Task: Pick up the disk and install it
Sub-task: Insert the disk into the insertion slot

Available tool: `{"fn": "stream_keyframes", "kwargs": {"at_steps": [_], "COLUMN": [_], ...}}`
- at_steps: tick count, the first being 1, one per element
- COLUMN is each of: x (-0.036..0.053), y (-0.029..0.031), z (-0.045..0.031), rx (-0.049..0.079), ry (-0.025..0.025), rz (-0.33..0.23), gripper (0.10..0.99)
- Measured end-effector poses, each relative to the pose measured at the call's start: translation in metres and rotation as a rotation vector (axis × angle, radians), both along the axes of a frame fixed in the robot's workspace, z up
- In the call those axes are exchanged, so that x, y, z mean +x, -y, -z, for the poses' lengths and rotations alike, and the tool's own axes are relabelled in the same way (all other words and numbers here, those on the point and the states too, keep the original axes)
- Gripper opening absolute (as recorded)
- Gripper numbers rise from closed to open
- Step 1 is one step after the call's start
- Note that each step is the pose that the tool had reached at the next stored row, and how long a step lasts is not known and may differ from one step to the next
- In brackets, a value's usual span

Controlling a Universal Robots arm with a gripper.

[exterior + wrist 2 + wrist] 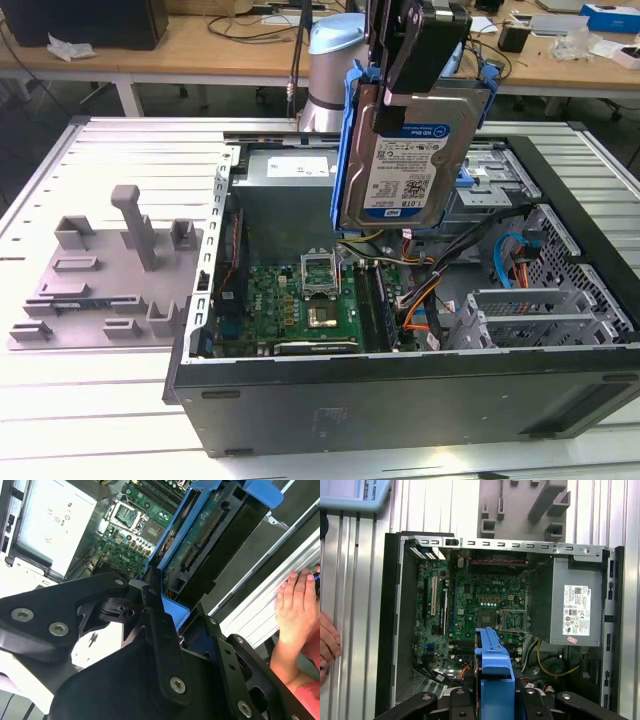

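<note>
The claw (pixel 408 88) was clamped on the top edge of the disk (pixel 405 165), gripping it across its flat faces. The disk hung upright above the open computer case (pixel 400 405), its label turned towards the exterior view. It sat over the middle of the case, above the cables beside the motherboard (pixel 310 300). It seemed to hang clear of everything below, though its lower edge was hard to judge. The grey power supply (pixel 575 612) sat inside the case next to the board. A grey fixture plate (pixel 110 270) lay on the worktop (pixel 120 150), to the exterior view's left of the case. A person's hand (pixel 297 600) lay on the worktop beside the case.
</note>
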State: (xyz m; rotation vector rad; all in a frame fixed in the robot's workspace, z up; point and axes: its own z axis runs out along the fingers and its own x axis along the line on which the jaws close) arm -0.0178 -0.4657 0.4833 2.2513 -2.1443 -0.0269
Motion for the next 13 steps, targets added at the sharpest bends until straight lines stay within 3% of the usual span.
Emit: {"fn": "stream_keyframes", "kwargs": {"at_steps": [6, 13], "x": [-0.0033, -0.0034], "y": [0.0002, 0.0010], "z": [0.0005, 0.0057], "rx": [0.016, 0.017], "ry": [0.0147, 0.0193], "rz": [0.000, 0.032], "gripper": [0.369, 0.369]}}
